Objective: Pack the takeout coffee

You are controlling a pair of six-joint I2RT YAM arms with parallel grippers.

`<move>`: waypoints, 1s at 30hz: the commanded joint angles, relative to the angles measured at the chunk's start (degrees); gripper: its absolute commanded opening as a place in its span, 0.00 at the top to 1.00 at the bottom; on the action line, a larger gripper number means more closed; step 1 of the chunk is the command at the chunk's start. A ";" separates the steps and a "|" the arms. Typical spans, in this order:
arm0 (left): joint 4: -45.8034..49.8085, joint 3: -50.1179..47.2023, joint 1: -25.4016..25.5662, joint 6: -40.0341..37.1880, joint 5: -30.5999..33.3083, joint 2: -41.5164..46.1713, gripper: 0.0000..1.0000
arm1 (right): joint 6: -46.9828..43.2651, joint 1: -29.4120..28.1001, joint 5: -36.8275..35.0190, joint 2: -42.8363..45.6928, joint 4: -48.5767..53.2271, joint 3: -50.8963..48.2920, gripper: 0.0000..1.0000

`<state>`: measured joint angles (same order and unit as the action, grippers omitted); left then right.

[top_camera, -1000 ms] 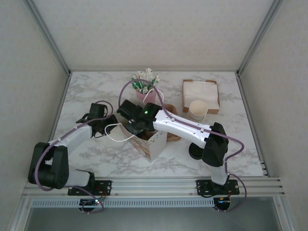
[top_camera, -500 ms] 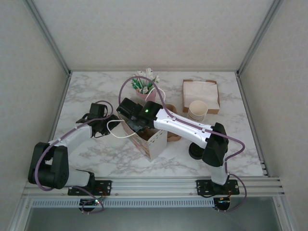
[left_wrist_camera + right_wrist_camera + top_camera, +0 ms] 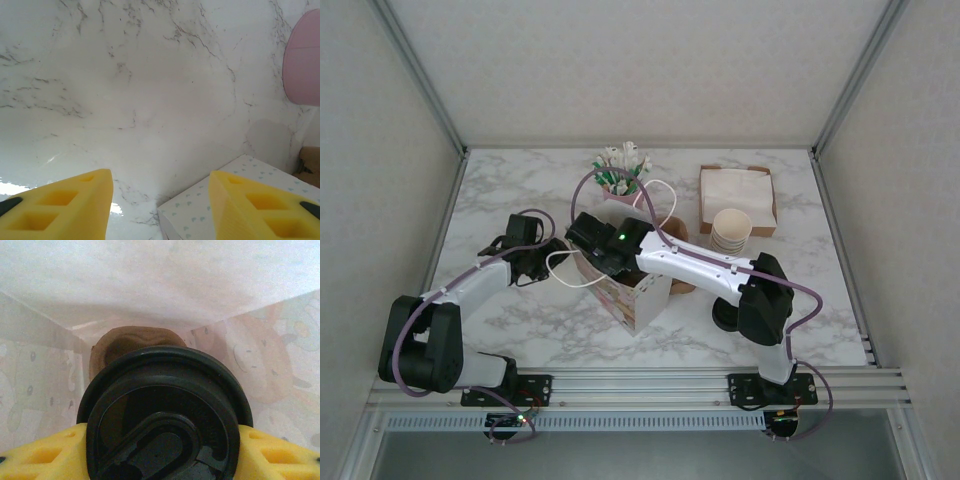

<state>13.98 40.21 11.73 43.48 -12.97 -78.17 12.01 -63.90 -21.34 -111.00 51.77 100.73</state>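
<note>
The takeout coffee [image 3: 162,410] shows its round black lid from above, held between my right gripper's [image 3: 161,452] yellow fingers [image 3: 45,455], which are shut on it. It hangs inside the patterned white paper bag [image 3: 260,365], above a brown thing [image 3: 130,342] at the bag's bottom. In the top view the right gripper [image 3: 605,262] reaches into the bag [image 3: 640,298] from above. My left gripper [image 3: 160,200] is open at the bag's left side, with nothing between its fingers, close to the right one. In the top view the left gripper [image 3: 552,262] sits against the bag's left edge.
A pink cup of packets [image 3: 623,190] stands behind the bag and shows in the left wrist view [image 3: 302,65]. A box of napkins [image 3: 737,195] and a stack of cream cups [image 3: 731,229] are at the back right. A low black round thing [image 3: 725,318] lies by the right arm.
My right gripper has sunk a little lower into the bag with the coffee. The left arm has stayed put.
</note>
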 commanded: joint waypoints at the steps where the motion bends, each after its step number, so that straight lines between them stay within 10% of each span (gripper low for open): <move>1: 1.05 0.30 -0.55 -0.70 0.60 0.04 0.47 | 2.43 0.10 3.67 -2.33 2.41 -2.78 0.52; 30: 2.50 -2.17 0.21 2.25 1.99 0.97 0.57 | 10.12 0.09 5.57 0.53 11.70 9.45 0.52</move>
<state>14.26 38.46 11.79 44.58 -12.75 -78.13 20.71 -63.26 -16.60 -111.63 61.01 109.10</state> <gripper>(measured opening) 0.441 0.625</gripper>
